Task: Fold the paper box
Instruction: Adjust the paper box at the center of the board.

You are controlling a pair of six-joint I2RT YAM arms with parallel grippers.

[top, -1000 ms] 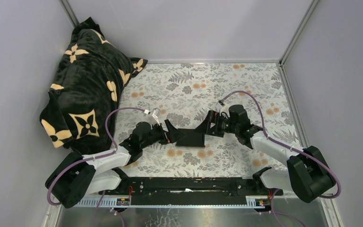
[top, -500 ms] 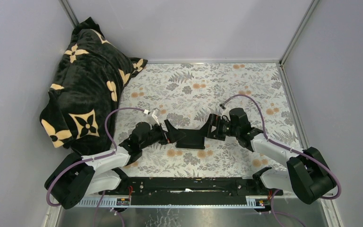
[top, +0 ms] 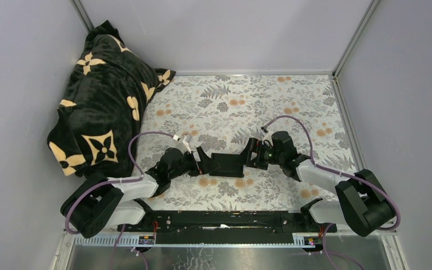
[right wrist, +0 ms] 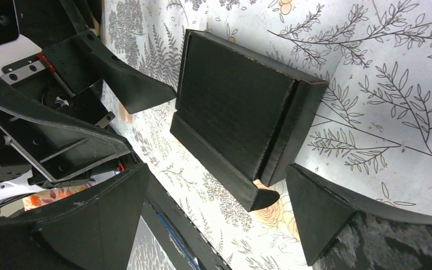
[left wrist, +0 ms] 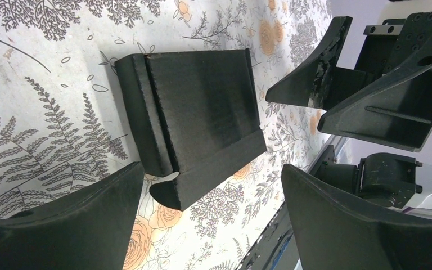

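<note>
The paper box is plain matte black card, a low rectangular shape with raised side flaps, lying on the floral table cover between the two grippers. In the left wrist view the paper box sits just ahead of my left gripper, whose fingers stand wide apart with nothing between them. My right gripper faces the paper box from the other side, also open and empty. From above, the left gripper and right gripper stand at the box's left and right ends.
A black plush blanket with cream flower motifs is heaped at the back left corner. Grey walls close in the floral table cover. A black rail runs along the near edge between the arm bases.
The right gripper has come down a little, staying at the box's right end. The left arm has shifted a little. The box has barely moved.
</note>
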